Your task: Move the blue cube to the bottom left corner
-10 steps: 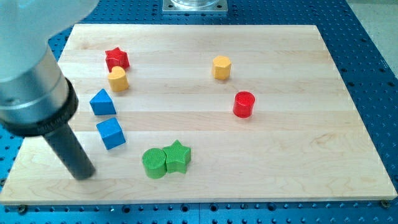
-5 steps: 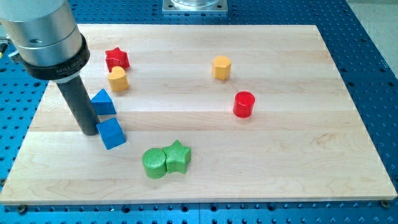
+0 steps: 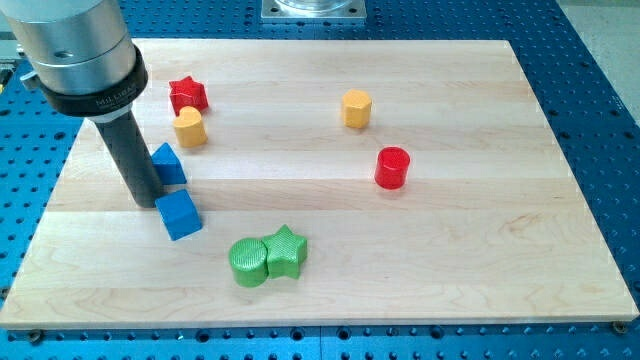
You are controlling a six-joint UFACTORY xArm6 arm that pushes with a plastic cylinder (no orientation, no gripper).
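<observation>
The blue cube (image 3: pixel 179 214) lies on the wooden board (image 3: pixel 400 260) at the view's left, a little below the middle. My tip (image 3: pixel 144 203) stands on the board just left of and slightly above the cube, touching or nearly touching its upper left corner. The rod covers the left part of a blue triangular block (image 3: pixel 169 164) just above the cube.
A yellow heart-shaped block (image 3: pixel 189 127) and a red star (image 3: pixel 187 95) sit above the blue triangle. A green cylinder (image 3: pixel 248 262) and a green star (image 3: pixel 285 251) touch near the bottom. A red cylinder (image 3: pixel 392 167) and a yellow hexagonal block (image 3: pixel 356 108) lie right of centre.
My tip has swung from lower left of the cube up to its upper left side, then crept slightly further up. The blocks have not visibly moved.
</observation>
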